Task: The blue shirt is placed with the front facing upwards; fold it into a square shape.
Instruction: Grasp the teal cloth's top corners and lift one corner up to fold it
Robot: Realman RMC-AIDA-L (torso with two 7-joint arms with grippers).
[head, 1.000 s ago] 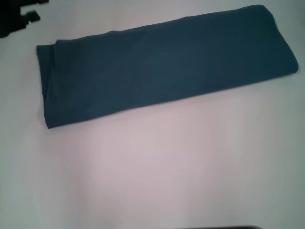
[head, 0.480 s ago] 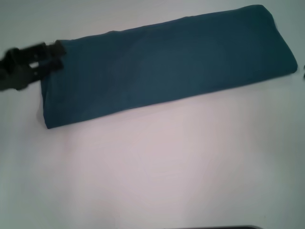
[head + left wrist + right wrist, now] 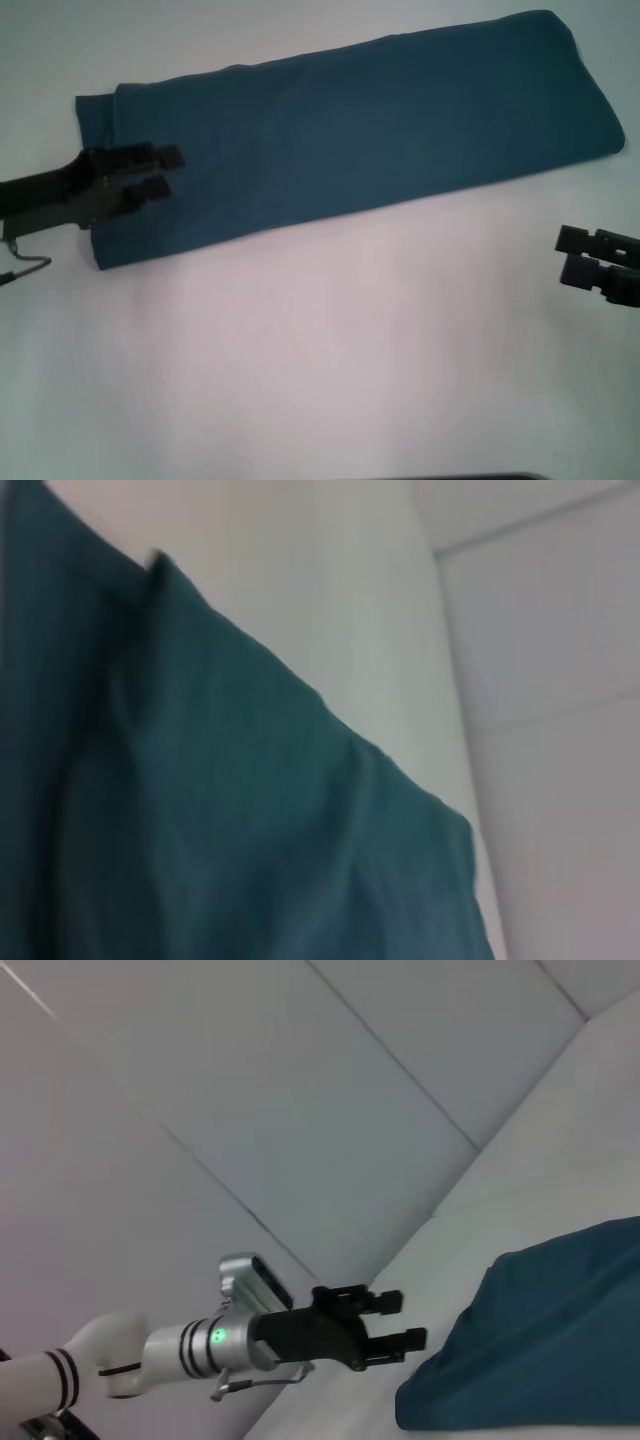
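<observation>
A plain white table [image 3: 330, 360] filled the head view; the wrist views showed a grey panelled wall [image 3: 250, 1090] behind.

The shirt [image 3: 360, 140] is showing plain dark teal-blue all over, with no print in sight, and it is lying on a white table [image 3: 320, 350]. The left gripper [image 3: 165, 172] and right gripper [image 3: 562, 255] are both showing black, and the left arm [image 3: 110, 1365] is showing white with black rings.
</observation>
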